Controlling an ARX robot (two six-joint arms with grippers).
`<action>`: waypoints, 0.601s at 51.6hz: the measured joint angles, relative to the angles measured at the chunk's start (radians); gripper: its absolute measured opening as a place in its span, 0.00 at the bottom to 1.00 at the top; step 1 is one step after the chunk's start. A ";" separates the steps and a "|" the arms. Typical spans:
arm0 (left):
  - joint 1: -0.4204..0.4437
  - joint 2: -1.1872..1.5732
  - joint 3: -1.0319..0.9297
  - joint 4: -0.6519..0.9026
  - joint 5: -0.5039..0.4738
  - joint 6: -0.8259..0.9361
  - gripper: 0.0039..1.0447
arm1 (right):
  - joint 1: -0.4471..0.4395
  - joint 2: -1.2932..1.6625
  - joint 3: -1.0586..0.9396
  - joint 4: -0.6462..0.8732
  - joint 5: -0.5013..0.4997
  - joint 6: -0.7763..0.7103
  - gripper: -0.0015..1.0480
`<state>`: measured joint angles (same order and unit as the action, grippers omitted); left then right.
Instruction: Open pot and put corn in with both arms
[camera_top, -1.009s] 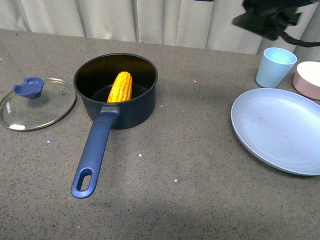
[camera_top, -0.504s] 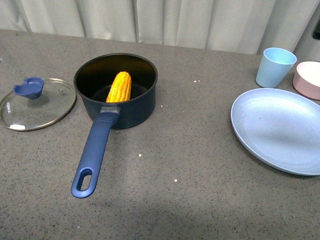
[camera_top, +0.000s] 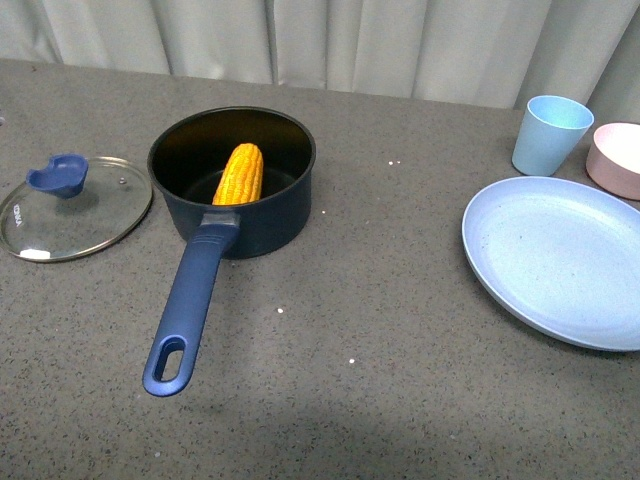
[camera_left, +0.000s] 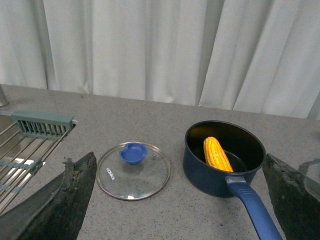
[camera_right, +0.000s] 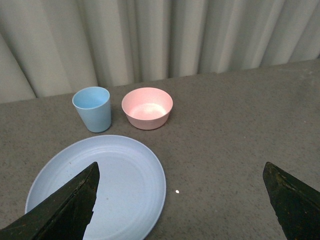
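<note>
Front view, items as we find them on the grey speckled counter (camera_top: 400, 330). Item one: the pot (camera_top: 232, 180), dark blue with a black inside, uncovered, its long blue handle (camera_top: 188, 300) reaching toward the camera and ending in an oval hole. Item two: the corn (camera_top: 240, 174), one yellow cob lying inside the pot, leaning against the near wall above the handle's root. Item three: a glass lid (camera_top: 72, 206) with a blue knob, flat on the counter just beside the pot on the left, not touching it. Item four: a pale blue plate (camera_top: 560, 258) well apart on the right, with a light-blue cup (camera_top: 551, 133) and a pink bowl (camera_top: 615, 158) behind it. No arm shows in this view.

From the left wrist camera we see the left gripper (camera_left: 180, 200) with its fingers (camera_left: 60, 200) spread wide, holding nothing, lid and pot between them; a metal rack (camera_left: 25, 145) lies at one side. From the right wrist camera we see the right gripper (camera_right: 182, 200) likewise wide apart and empty, above the plate.
</note>
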<state>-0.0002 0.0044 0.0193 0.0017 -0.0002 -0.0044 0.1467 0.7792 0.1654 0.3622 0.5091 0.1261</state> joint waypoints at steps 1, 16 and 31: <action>0.000 0.000 0.000 0.000 0.000 0.000 0.94 | 0.000 -0.021 -0.008 -0.016 0.002 -0.001 0.91; 0.000 0.000 0.000 0.000 -0.001 0.000 0.94 | -0.137 -0.187 -0.160 0.204 -0.484 -0.098 0.62; 0.000 0.000 0.000 0.000 0.000 0.000 0.94 | -0.144 -0.337 -0.161 0.075 -0.507 -0.119 0.20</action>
<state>-0.0002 0.0040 0.0193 0.0013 0.0002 -0.0044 0.0025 0.4423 0.0048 0.4374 0.0017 0.0067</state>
